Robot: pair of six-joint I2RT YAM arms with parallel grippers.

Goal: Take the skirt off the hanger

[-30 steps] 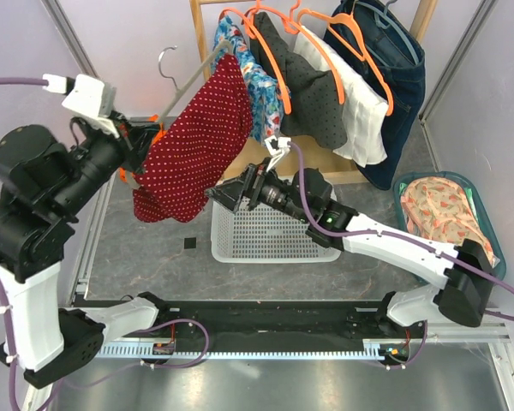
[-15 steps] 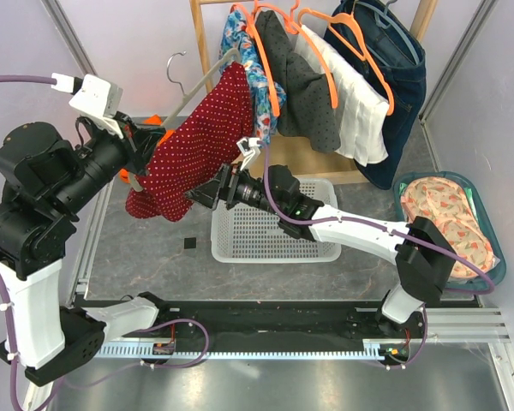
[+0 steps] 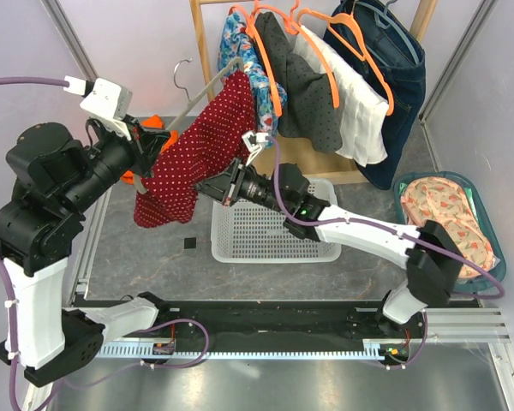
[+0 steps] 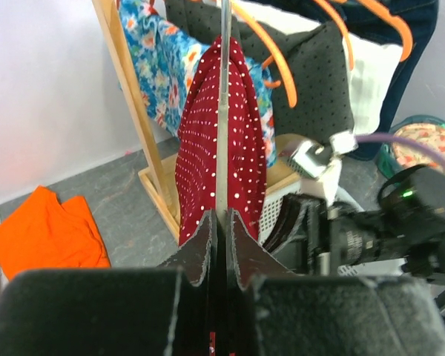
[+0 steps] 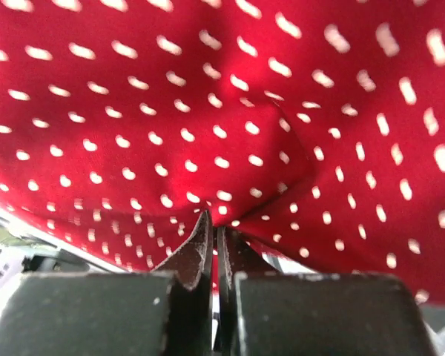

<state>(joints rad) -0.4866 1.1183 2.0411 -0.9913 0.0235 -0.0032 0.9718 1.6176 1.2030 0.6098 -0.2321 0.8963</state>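
A red skirt with white dots [image 3: 197, 154] hangs over a grey hanger [image 3: 201, 92], held tilted in the air left of the clothes rack. My left gripper [image 3: 146, 144] is shut on the hanger's lower end. In the left wrist view the hanger bar [image 4: 225, 111] runs straight up from between the closed jaws [image 4: 224, 222], with the skirt [image 4: 245, 148] draped to both sides. My right gripper [image 3: 207, 187] reaches in from the right and is shut on a pinched fold of the skirt [image 5: 230, 96]. The fabric puckers at its fingertips [image 5: 216, 230].
A wooden rack [image 3: 204, 43] behind carries several garments on orange hangers [image 3: 325, 77]. A white mesh basket [image 3: 274, 235] sits on the table under the right arm. A teal tub [image 3: 488, 231] of floral cloth stands at the right. An orange cloth [image 4: 48, 230] lies at the left.
My right gripper was open beside the skirt and has closed on its fabric. The left arm held the hanger and skirt nearly still.
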